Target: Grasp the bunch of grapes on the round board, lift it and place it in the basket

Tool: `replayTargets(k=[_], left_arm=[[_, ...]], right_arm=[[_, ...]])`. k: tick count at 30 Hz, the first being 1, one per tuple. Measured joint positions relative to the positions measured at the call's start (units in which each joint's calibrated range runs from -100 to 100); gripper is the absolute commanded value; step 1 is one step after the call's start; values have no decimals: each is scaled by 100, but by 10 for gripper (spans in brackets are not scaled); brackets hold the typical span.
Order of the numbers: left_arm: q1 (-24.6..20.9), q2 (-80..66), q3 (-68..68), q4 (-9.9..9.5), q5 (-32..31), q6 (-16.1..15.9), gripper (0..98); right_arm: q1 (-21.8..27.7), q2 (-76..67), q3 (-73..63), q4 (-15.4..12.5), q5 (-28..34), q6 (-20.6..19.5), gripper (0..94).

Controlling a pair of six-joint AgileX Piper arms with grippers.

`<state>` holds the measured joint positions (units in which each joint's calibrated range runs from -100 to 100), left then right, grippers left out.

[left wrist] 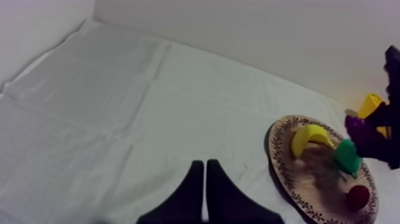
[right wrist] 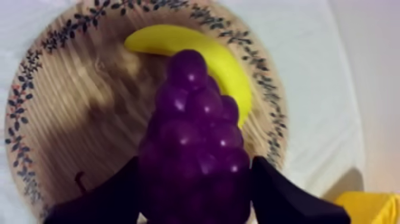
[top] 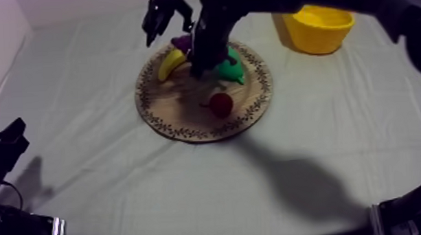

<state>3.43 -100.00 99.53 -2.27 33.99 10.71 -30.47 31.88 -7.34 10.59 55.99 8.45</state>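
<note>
1. My left gripper [left wrist: 204, 179] hangs over bare grey-white cloth [left wrist: 149, 107], its two black fingers pressed together into a narrow wedge with nothing between them.
2. The round wooden board [left wrist: 275, 146] lies at 3 o'clock from that wedge, well apart from it.
3. On the board, the banana [left wrist: 311, 138] lies at 11 o'clock, the pear [left wrist: 348, 156] at 2 o'clock and the small red fruit [left wrist: 358, 196] at 4 o'clock.
4. The bunch of grapes [left wrist: 359, 127] is held in the air by the right gripper, over the board's 1 o'clock edge.
5. The yellow basket [left wrist: 369, 106] shows beyond the grapes, farther along 1 o'clock.
</note>
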Motion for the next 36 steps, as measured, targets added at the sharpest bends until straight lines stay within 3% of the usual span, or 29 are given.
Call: replayTargets(k=[16,28,36], left_arm=[[0,0,0,0,0,0,0],[0,0,0,0,0,0,0],[0,0,0,0,0,0,0]], right_arm=[[480,-2967,2621,81,-101,-319,376],[1304,-4687,3968,5,177,-303,368],[1786,-5273,4710,9,196,-555,367]])
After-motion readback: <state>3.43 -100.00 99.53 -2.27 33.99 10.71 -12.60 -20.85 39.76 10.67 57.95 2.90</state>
